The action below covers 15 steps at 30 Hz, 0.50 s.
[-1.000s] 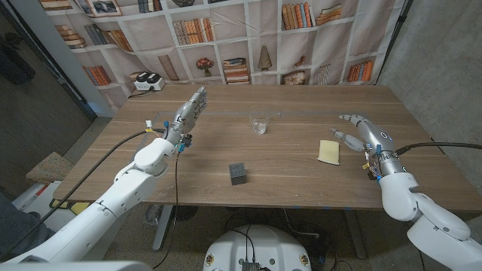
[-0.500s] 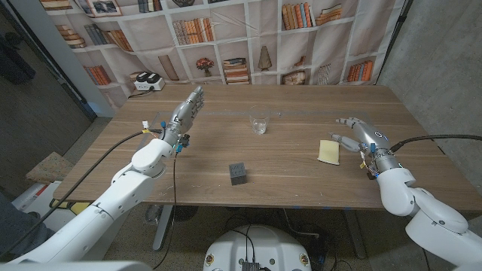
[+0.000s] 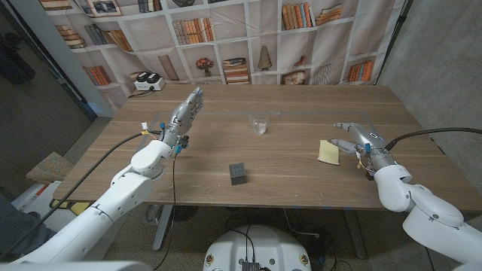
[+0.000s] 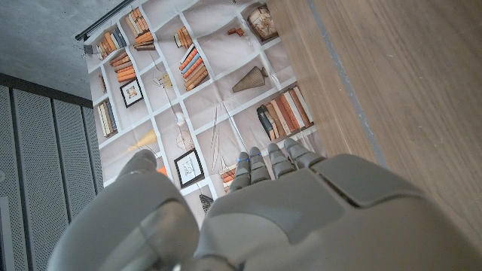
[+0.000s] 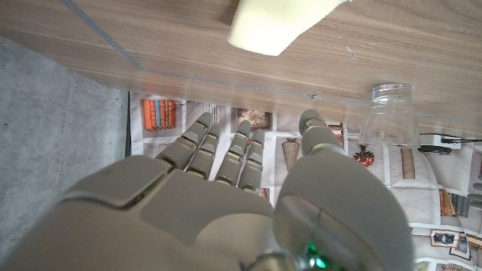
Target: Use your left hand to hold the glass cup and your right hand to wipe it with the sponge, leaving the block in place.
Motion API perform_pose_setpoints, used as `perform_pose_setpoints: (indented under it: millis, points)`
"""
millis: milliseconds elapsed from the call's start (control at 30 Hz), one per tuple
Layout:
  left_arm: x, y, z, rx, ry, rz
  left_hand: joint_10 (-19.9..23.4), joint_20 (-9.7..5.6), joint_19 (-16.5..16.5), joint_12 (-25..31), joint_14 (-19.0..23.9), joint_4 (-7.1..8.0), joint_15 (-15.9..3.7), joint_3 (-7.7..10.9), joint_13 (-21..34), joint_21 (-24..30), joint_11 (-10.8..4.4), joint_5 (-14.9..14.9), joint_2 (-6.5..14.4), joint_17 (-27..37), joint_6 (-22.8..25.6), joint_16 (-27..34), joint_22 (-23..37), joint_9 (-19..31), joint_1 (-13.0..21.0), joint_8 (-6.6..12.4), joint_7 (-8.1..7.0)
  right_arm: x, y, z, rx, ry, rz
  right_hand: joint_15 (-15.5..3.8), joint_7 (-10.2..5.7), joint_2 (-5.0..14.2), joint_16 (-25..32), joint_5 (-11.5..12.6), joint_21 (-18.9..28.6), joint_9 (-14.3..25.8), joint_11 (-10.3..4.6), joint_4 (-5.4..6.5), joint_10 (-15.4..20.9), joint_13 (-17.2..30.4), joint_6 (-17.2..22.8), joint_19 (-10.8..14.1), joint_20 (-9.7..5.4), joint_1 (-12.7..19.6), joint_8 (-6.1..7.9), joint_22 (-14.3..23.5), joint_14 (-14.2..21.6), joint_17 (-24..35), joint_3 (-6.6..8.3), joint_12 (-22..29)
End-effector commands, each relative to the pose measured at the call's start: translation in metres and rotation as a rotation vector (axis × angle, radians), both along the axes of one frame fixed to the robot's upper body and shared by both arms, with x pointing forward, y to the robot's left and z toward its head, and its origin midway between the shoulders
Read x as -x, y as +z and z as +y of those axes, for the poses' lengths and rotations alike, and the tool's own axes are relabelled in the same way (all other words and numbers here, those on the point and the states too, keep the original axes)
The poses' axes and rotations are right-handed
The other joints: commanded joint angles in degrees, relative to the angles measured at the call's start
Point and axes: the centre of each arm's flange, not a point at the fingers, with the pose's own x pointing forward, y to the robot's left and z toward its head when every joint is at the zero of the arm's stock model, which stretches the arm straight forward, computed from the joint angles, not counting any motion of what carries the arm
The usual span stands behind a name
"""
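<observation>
Honestly, the biggest risk I see is on my left side: the glass cup [image 3: 260, 124] is light and clear, and if my left hand [image 3: 186, 113] comes in from the side too fast it could tip it or skate it across the wooden table [image 3: 301, 165] before I get a hold. That hand holds nothing, fingers straight and close together, and the cup stands well apart from it, toward the table's middle.

On the other side, my right hand [image 3: 354, 135] is spread loosely and holds nothing; the yellow sponge [image 3: 328, 151] lies flat just beside its fingertips, on the side toward the centre. A clumsy grab there might only push the sponge away.

The dark block [image 3: 238, 173] sits near my edge of the table, between the two hands and nearer me than the cup; an arm sweeping low toward the cup could nudge it.
</observation>
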Motion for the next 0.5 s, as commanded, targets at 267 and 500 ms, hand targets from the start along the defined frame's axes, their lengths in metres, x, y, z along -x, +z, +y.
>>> perform_pose_setpoints:
  millis: [267,500]
  points:
    - [-0.0040,0.0019,0.0003,0.006,-0.002,0.004,0.5,-0.04,-0.1,0.0,0.7,0.21,0.18,-0.25,0.1,-0.1,-0.21,-0.1,0.1,0.2,1.0,-0.1,0.3,0.2,0.0,-0.01,0.11,-0.0086,-0.0031,-0.0003,0.026,-0.042,0.092,-0.22,0.82,-1.50,0.2,-0.5,0.2,0.1,-0.52,0.21,0.2,0.1,0.6,0.3,-0.22,1.8,0.24,0.1,0.4,0.1,0.34,-0.1]
    - [-0.0043,-0.0002,0.0010,0.035,-0.011,0.002,0.8,-0.14,0.0,0.0,1.0,0.40,0.19,-0.41,0.1,0.0,-0.17,-0.3,0.2,0.2,1.3,0.0,0.4,0.2,-0.2,0.00,0.13,-0.0150,-0.0032,0.0036,0.049,-0.045,0.158,-0.20,0.77,-1.64,0.0,-0.6,0.0,0.1,-0.71,0.22,-0.3,0.1,0.1,-0.1,-0.01,2.9,0.04,0.1,0.0,0.1,0.70,-0.3]
